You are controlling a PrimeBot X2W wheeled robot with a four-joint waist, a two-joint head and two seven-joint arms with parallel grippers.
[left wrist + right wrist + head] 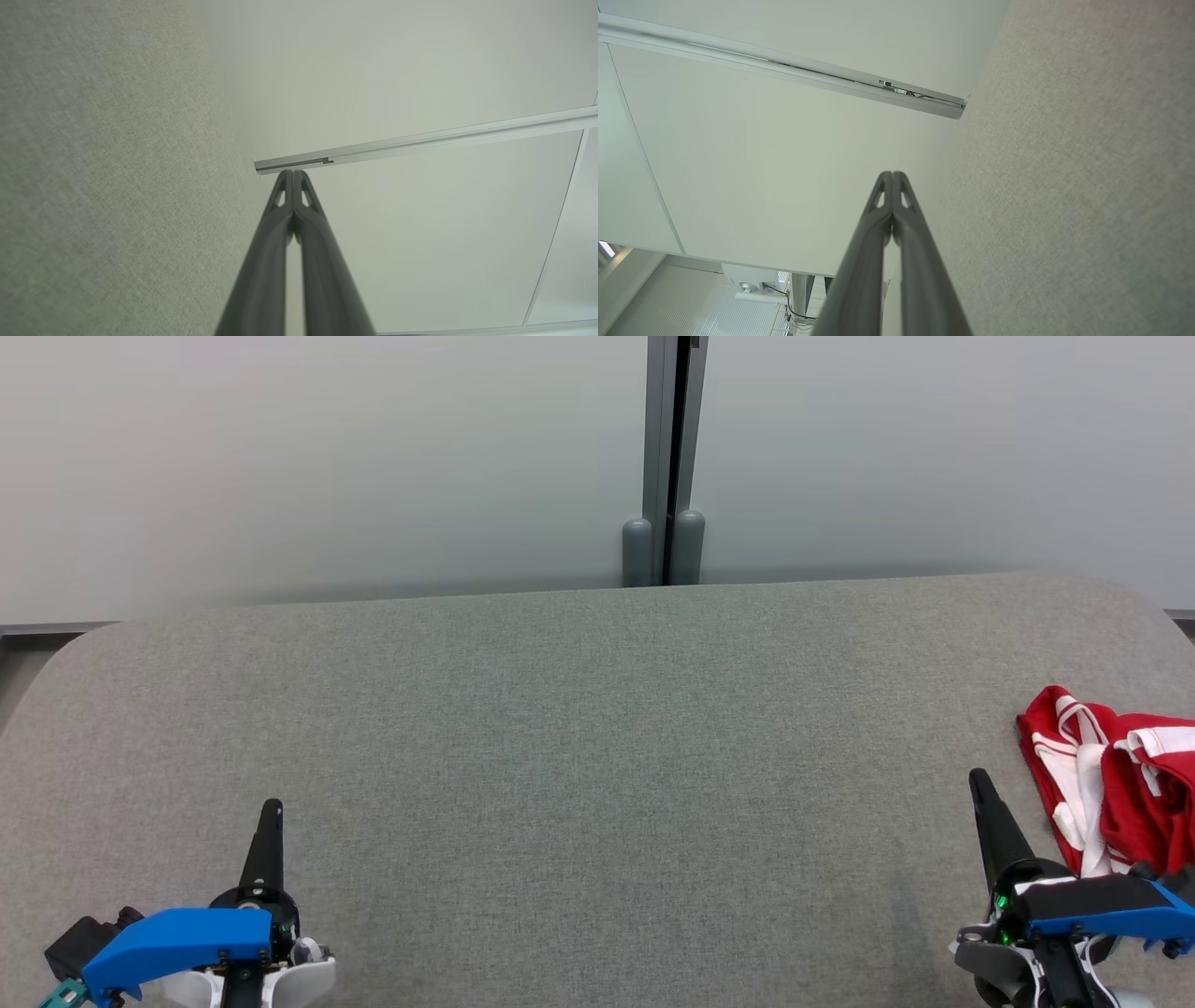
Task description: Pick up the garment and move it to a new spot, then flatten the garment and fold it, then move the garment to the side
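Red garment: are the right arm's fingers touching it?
Apart. The head view shows a strip of grey surface between the shut right fingers and the garment.

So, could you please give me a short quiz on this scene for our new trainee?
1. Fill in: the left hand and the right hand are both ___ (open or shut).
2. Which hand is nearer the red-and-white garment? A) left B) right C) both equally near
3. True or false: the garment is already folded flat.
Key: 1 shut; 2 B; 3 false, it lies crumpled.
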